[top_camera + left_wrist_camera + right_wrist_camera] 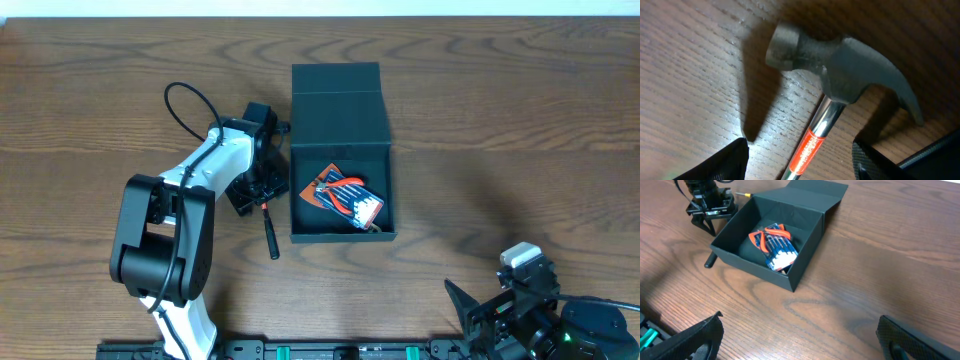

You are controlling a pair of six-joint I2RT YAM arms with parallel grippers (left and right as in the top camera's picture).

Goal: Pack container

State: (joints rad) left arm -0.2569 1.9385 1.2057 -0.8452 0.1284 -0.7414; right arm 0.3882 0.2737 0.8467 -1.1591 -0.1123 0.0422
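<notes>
The dark teal-black container (340, 236) stands open at the table's middle, its flap lid (337, 100) folded back; it also shows in the right wrist view (765, 273). A hammer (270, 236) lies just left of it, with a grey head (840, 65) and a chrome shaft with a red label. My left gripper (262, 195) is open, its fingers (800, 145) on either side of the shaft, just below the head. My right gripper (482, 306) is open and empty (799, 325) at the front right.
Inside the container lie red-handled pliers (335, 185) and a small blue pack with white contents (362, 207). A small yellow-tipped tool (742, 195) pokes out behind the left arm. The wood table runs bare to the right of the container.
</notes>
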